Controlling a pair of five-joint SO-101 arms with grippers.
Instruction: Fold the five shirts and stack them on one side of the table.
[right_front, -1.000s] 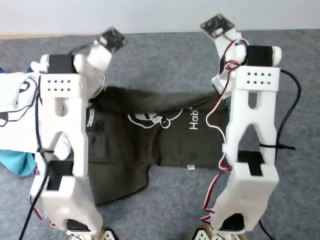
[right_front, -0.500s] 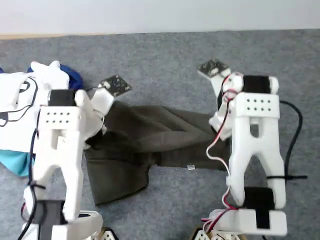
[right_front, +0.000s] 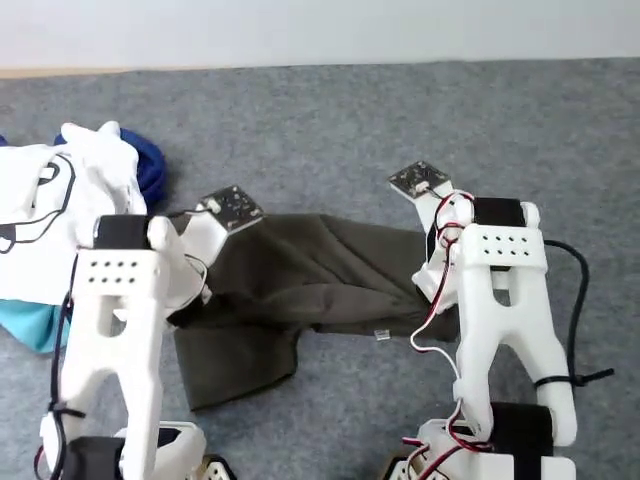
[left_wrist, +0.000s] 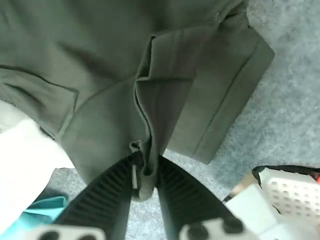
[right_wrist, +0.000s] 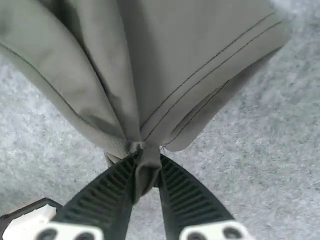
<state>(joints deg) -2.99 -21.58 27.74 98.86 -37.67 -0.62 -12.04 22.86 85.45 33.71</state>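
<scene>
Left tool (left_wrist: 145, 169) clamped on a bunched edge of the dark olive cotton shirt (right_front: 310, 275); right tool (right_wrist: 146, 166) clamped likewise on the shirt's other side. Shirt lies mid-frame on the grey felt table (right_front: 420, 120), partly doubled over between the two arms. Heap of white and blue shirts (right_front: 70, 190) at the left edge. Judgement: carry both tools level and in step, keep the cloth taut between them, and release only once the fold lies flat.
</scene>
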